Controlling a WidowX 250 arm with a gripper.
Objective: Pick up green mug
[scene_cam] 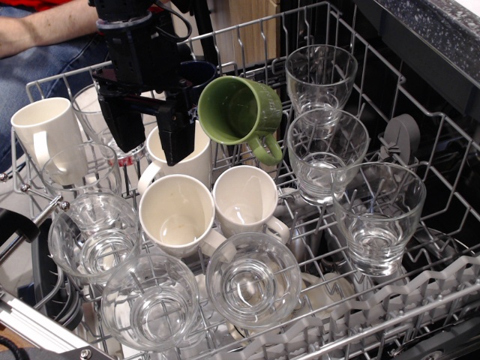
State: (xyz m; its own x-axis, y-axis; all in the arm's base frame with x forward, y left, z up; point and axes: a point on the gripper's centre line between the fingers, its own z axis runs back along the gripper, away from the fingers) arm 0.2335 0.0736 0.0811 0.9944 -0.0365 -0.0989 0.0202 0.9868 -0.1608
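The green mug (247, 112) is olive and glossy. It lies tilted on its side in the dishwasher rack (420, 300), mouth facing left toward me, loop handle pointing down to the right. My black gripper (148, 139) hangs just left of the mug, above a cream mug (187, 161). Its two fingers (174, 139) are spread apart with nothing between them. The right finger is close to the green mug's rim; I cannot tell whether they touch.
Cream mugs (178, 214) (244, 199) (45, 127) and several clear glasses (379, 214) (322, 154) (251, 277) fill the rack. A dark navy mug (201, 73) sits behind the gripper. A person's arm (37, 26) is at the top left.
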